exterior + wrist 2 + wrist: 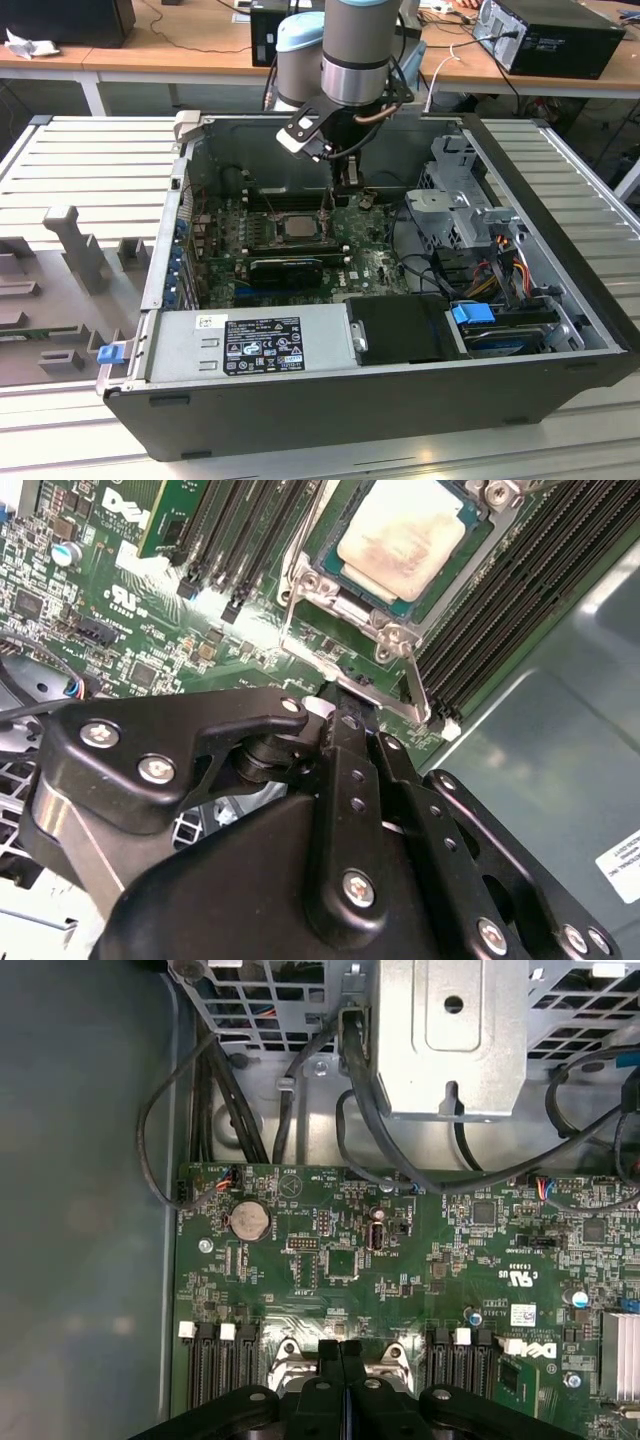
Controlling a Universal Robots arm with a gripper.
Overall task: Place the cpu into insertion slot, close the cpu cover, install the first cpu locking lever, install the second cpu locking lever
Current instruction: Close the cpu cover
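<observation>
The arm (pixel 355 50) comes down from the far side of the open computer case (pixel 560 400), its wrist upright and the gripper (pixel 347 185) pointing straight down onto the green circuit board (pixel 375 265). The tip hangs just beyond the far corner of the insertion slot (pixel 265 230), toward the exterior view's right. In the first wrist view the two black fingers (pixel 322 1370) lie pressed together with only a thin seam between them, so the gripper (pixel 343 1355) is clenched. I cannot tell whether anything is nipped at the tip.

The second wrist view shows the gripper (pixel 345 715) just beside the free edge of the raised cpu cover. Contact cannot be judged. A locking lever (pixel 288 595) runs along the neighbouring side of the socket. In the exterior view both levers rise as thin rods above the board. The first wrist view looks the other way and shows a coin battery (pixel 248 1220), black cables (pixel 215 1090) and a grey metal bracket (pixel 450 1040).

The cpu (pixel 405 540) sits in the insertion slot with its pale face up, flat to the board. It is square, so it has no long axis, and its edges run parallel to the black memory slots (pixel 520 590). The cpu cover (pixel 345 602) stands open at the side of the socket
</observation>
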